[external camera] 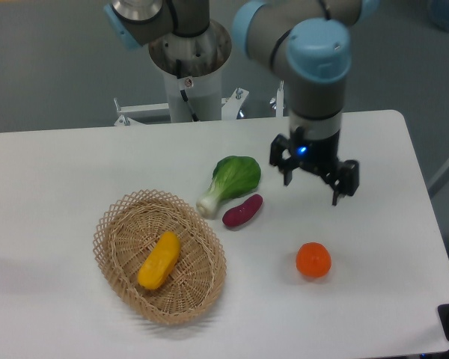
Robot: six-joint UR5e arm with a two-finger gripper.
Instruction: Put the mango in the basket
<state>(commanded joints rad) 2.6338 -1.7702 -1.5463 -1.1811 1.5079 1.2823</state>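
Observation:
The mango [159, 260], a smooth yellow-orange oblong fruit, lies inside the tan wicker basket [120, 224] at the front left of the white table. My gripper [311, 185] hangs over the right half of the table, well away from the basket, above and behind the round orange fruit [313, 259]. Its two dark fingers stand apart and nothing is between them.
A green leafy vegetable [230, 182] with a white stalk lies at the table's middle. A small dark-purple oblong vegetable [242, 211] lies just in front of it. The arm's base column [188, 67] stands behind the table's far edge.

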